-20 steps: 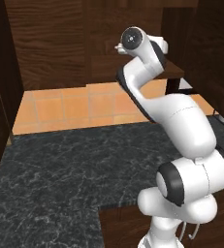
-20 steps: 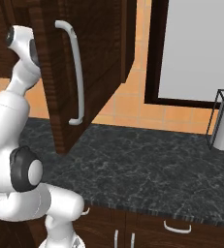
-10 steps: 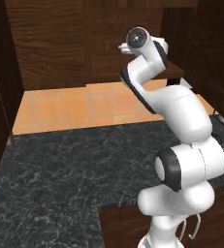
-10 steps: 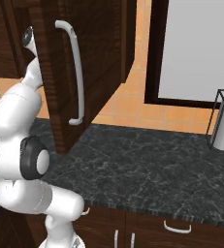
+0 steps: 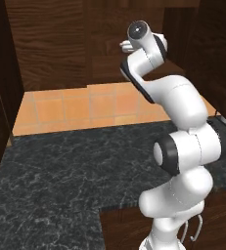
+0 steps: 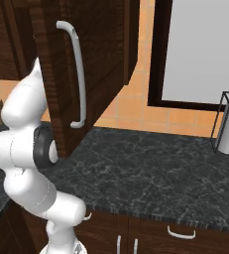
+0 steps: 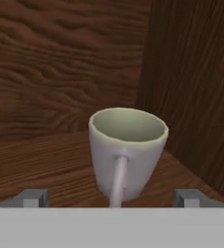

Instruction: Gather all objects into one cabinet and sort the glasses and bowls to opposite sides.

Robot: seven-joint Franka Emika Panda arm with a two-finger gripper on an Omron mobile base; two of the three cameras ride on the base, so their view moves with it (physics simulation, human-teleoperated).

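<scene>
Arm, since a second ago: swung further toward the cabinet point(image 6: 86, 59) interior. Gripper point(image 7: 111, 201): fingertips spread wide, gripping nothing, flanking the upright grey-beige cup point(image 7: 127, 150) on the shelf point(image 7: 40, 164) near the side wall. Step judged: reaching for the cup; next, advance and close squarely on it.

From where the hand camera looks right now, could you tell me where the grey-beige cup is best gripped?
Probably across its side wall, from the front. The grey-beige cup stands upright on the shelf, its handle toward the camera, tapering downward, between the open fingertips, with the cabinet's side wall close beside it.
</scene>
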